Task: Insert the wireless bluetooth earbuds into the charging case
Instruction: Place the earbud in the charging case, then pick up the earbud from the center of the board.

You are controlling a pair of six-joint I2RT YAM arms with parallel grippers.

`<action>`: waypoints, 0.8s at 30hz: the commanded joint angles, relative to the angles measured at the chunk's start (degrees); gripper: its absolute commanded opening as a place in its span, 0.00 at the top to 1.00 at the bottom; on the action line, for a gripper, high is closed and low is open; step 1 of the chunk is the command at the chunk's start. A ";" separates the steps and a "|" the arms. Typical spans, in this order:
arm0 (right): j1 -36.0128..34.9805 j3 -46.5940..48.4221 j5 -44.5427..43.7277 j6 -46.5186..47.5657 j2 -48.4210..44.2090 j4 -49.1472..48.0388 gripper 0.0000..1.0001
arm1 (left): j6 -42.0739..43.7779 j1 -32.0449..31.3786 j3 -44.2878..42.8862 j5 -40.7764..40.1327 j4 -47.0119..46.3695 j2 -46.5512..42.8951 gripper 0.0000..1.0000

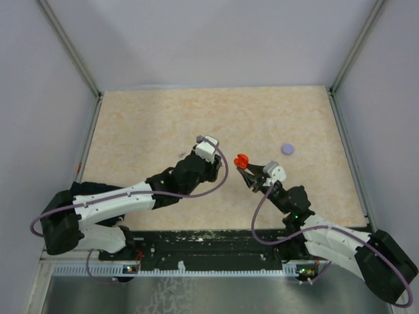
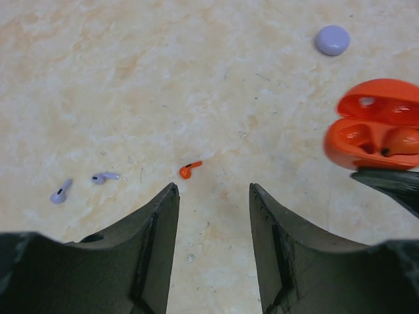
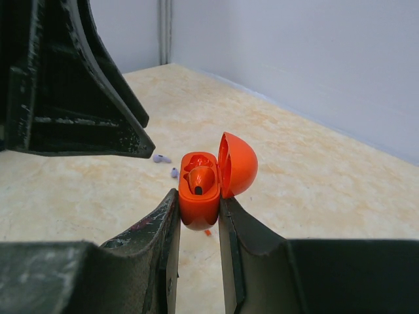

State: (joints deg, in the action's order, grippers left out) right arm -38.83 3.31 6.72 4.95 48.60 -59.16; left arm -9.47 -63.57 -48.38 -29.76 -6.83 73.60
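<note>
The tiny loose orange plastic earbud (image 2: 190,170) lies flat on the beige marbled counter (image 2: 131,78), just ahead of our left jaws. We'd drop straight down and pinch across its stem so it doesn't skitter off. Those left jaws are spread wide and hold nothing. Our right jaws are clamped on the glossy orange clamshell charging case (image 3: 200,190), held off the counter with its lid up (one bud looks seated inside).
</note>
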 commanded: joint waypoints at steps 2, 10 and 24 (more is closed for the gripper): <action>0.15 -0.44 -6.95 0.23 -2.40 -2.81 1.00 | -7.33 4.82 -3.75 2.38 6.04 4.91 0.48; 0.14 -0.94 -9.15 0.32 -3.41 -2.66 1.00 | -12.12 10.19 -7.48 6.12 8.14 13.83 0.48; 0.15 -0.94 -9.49 0.41 -2.37 -3.15 1.00 | -14.01 12.81 -15.46 8.04 12.21 28.87 0.54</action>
State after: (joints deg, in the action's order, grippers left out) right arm -38.83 2.22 -2.33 4.95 46.26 -59.09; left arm -22.68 -51.31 -61.08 -23.16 4.34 100.20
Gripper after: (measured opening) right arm 0.257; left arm 0.461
